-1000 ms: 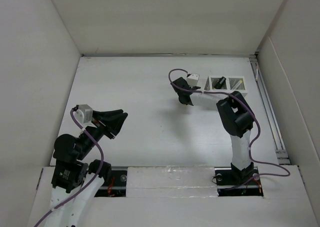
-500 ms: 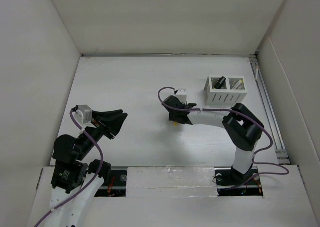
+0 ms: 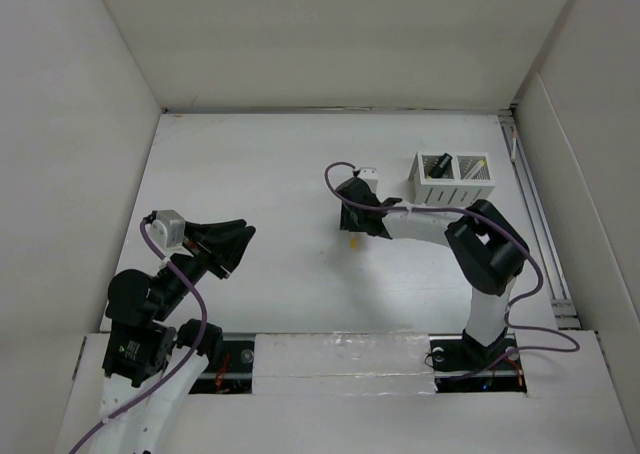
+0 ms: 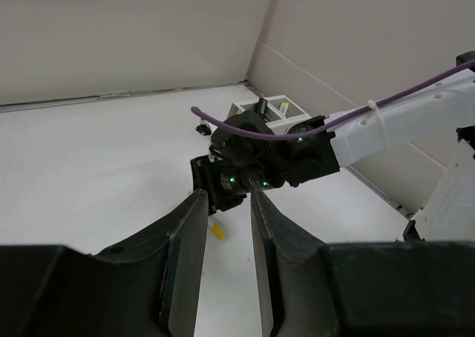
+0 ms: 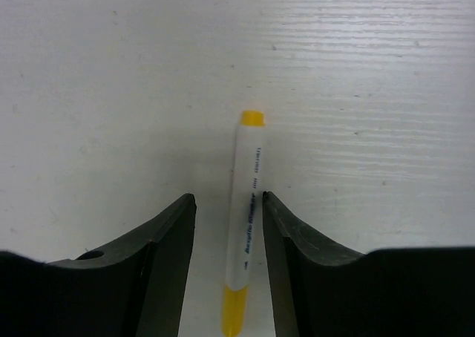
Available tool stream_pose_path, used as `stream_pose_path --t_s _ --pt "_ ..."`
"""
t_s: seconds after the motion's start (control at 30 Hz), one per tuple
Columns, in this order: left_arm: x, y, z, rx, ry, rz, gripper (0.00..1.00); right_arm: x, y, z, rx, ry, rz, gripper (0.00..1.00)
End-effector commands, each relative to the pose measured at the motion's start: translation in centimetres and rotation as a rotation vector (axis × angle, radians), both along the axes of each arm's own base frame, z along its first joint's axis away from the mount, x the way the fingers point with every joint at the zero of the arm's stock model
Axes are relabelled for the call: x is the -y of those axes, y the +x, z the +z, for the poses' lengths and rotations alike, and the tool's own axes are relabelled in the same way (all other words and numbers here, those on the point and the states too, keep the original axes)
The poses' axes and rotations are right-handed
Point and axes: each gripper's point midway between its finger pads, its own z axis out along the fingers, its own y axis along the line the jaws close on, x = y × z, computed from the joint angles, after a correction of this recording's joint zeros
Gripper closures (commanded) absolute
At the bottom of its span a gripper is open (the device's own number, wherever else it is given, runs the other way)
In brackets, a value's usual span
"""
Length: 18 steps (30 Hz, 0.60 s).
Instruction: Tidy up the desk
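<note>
Worktop [image 3: 250, 164] spans btwn white walls [image 3: 80, 124], w/ a metal rail [image 3: 537, 224] along its right edge. Right fingers [image 5: 167, 240] are apart, straddling a yellow-capped marker [image 5: 249, 203] that lies flat mid-worktop, not clamped. Pen holder [image 3: 452, 179] stands near, toward the far-right corner. Left fingers [image 4: 185, 240] are narrowly apart w/ nothing btwn them, over the near-left area. Wide white surface lies btwn the arms.

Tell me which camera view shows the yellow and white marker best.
The right wrist view: the marker lies on the desk, barrel and print clear, between the open fingers of the right gripper. The top external view shows only a yellow speck by that gripper; the left wrist view shows one yellow end.
</note>
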Motion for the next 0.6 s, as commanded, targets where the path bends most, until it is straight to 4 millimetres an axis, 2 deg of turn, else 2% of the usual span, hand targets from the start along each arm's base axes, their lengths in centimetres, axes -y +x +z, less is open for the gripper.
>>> stream_pose_path --t_s 0.0,0.1,0.17,0.2,0.23,0.27,0.3,0.4,0.43,0.47,0.53,0.57 --pt "0.2 -0.1 1.4 0.044 -0.014 -0.013 0.74 -1.9 1.5 1.4 0.039 0.024 0.021 0.53" --pt "0.2 -0.1 1.5 0.05 -0.016 -0.013 0.73 -1.2 1.5 0.8 0.036 -0.031 -0.002 0.63" --pt "0.2 -0.2 1.5 0.05 -0.016 -0.013 0.74 -0.9 1.3 0.2 0.018 -0.053 -0.009 0.73" --pt "0.1 -0.3 1.6 0.054 -0.017 -0.013 0.73 -0.6 1.2 -0.3 0.01 -0.07 -0.012 0.8" --pt "0.1 -0.3 1.6 0.054 -0.017 -0.013 0.74 -0.7 0.8 -0.4 0.003 -0.093 -0.005 0.92" --pt "0.1 -0.4 1.7 0.063 -0.02 -0.013 0.74 -0.4 0.9 -0.5 0.006 -0.112 -0.013 0.98" --pt "0.0 -0.5 1.8 0.063 -0.022 -0.012 0.74 0.1 0.9 -0.5 0.012 -0.131 -0.022 1.0" --pt "0.2 -0.5 1.6 0.06 -0.021 -0.02 0.74 -0.9 0.1 0.4 0.016 -0.098 0.014 1.0" --pt "0.2 -0.5 1.7 0.061 -0.019 -0.024 0.74 -1.6 0.6 3.3 0.083 -0.027 0.018 1.0" --pt "0.3 -0.5 1.7 0.06 -0.018 -0.026 0.74 -1.6 0.4 4.3 0.104 0.002 0.018 1.0" --pt "0.2 -0.6 1.8 0.066 -0.02 -0.026 0.74 -1.3 1.1 8.0 0.191 0.08 -0.007 1.0" --pt "0.2 -0.6 1.7 0.064 -0.019 -0.024 0.73 -0.3 1.7 11.9 0.266 0.144 -0.038 1.0"
